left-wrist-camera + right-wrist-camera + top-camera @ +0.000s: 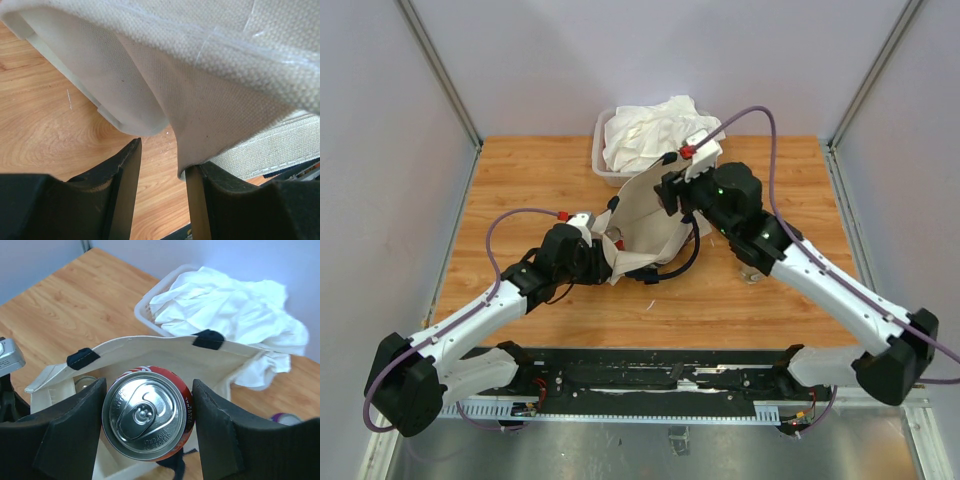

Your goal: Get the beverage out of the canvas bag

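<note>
The cream canvas bag stands open at the table's middle, with navy handle patches on its rim. My right gripper is shut on a red beverage can with a silver top and holds it tipped nearly on its side above the bag's mouth; it hovers over the bag in the top view. My left gripper is at the bag's left edge. Its jaws stand apart with bare wood between them, and the bag's cloth rests on the right fingertip. A silver round top shows inside the bag.
A clear plastic tub heaped with white cloth stands just behind the bag. A small purple-and-white object lies on the wood under my right arm. Grey walls close in the table's left, right and back.
</note>
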You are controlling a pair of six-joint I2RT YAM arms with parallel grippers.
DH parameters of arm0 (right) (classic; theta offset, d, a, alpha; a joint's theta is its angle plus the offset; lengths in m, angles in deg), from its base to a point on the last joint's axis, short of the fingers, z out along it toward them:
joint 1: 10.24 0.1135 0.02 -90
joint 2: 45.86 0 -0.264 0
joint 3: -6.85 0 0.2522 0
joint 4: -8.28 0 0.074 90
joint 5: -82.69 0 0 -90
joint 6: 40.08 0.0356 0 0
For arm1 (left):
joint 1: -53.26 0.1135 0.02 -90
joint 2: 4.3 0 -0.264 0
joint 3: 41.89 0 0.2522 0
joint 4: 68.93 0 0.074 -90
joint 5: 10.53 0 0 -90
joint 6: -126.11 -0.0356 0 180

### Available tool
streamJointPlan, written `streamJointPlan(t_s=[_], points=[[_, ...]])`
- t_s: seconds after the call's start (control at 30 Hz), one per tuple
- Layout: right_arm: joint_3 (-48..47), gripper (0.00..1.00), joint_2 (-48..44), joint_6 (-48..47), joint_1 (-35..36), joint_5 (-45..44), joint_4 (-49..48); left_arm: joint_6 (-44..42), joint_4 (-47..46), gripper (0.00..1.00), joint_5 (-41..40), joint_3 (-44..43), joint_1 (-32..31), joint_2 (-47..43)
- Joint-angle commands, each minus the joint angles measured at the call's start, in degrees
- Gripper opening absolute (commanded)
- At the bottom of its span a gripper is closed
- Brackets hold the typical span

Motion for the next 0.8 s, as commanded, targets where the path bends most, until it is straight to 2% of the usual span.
streamJointPlan(t_s=[0.0, 0.17, 0.33, 0.57, 0.77], points=[[2.37, 0.01, -9.07, -2.91, 0.87, -9.40, -2.53, -1.23, -0.12, 0.44, -0.91, -0.09, -0.19, 0.22], [7.58, 0.01, -15.34, -2.57, 0.88, -17.81, 1.27, -1.42, -0.61, 0.44, -0.53, -0.20, -0.20, 0.48], [12.80, 0.01, -18.71, 1.24, 0.83, -20.67, 4.93, -1.77, -0.37, 0.44, 0.00, -0.61, -0.19, 1.32], [19.52, 0.01, -17.38, 8.09, 0.02, -17.08, 5.03, -1.91, -0.46, 0.44, -0.05, -1.11, -0.19, 1.84], [26.46, 0.01, -13.47, 13.51, -6.17, -10.24, -1.47, -1.67, -0.62, 0.44, -0.03, -1.41, -0.19, 2.52]])
